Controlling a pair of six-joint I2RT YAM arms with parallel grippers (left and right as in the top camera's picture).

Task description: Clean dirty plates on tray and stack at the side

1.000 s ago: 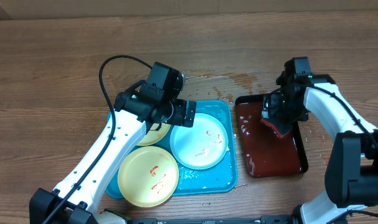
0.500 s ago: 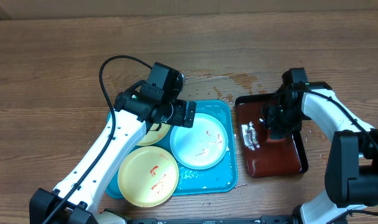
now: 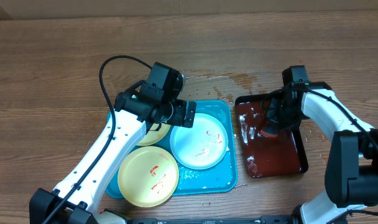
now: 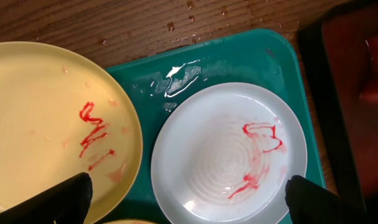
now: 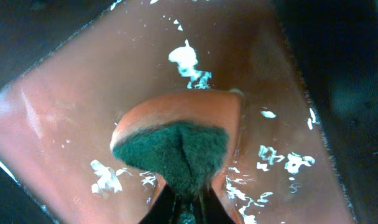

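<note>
Three plates lie on the turquoise tray (image 3: 223, 180): a mint-white plate (image 3: 199, 141) with red smears, a yellow plate (image 3: 148, 177) in front, and a second yellow plate (image 3: 153, 134) half hidden under my left arm. My left gripper (image 3: 183, 114) hovers open above them. In the left wrist view its fingertips (image 4: 71, 198) straddle the white plate (image 4: 229, 152), with the smeared yellow plate (image 4: 46, 124) on the left and the tray (image 4: 195, 65) wet behind. My right gripper (image 3: 273, 124) is shut on an orange sponge (image 5: 176, 140), green pad facing the camera, folded between the jaws.
The sponge hangs low over a dark red-brown tray (image 3: 282, 158), right of the turquoise one, holding shallow water (image 5: 189, 62). Water drops spot the wooden table (image 3: 239, 79) behind both trays. A black cable (image 3: 105, 68) loops off my left arm.
My right gripper has closed on the sponge in the red-brown tray, folding it. The left arm has stayed still above the plates.
</note>
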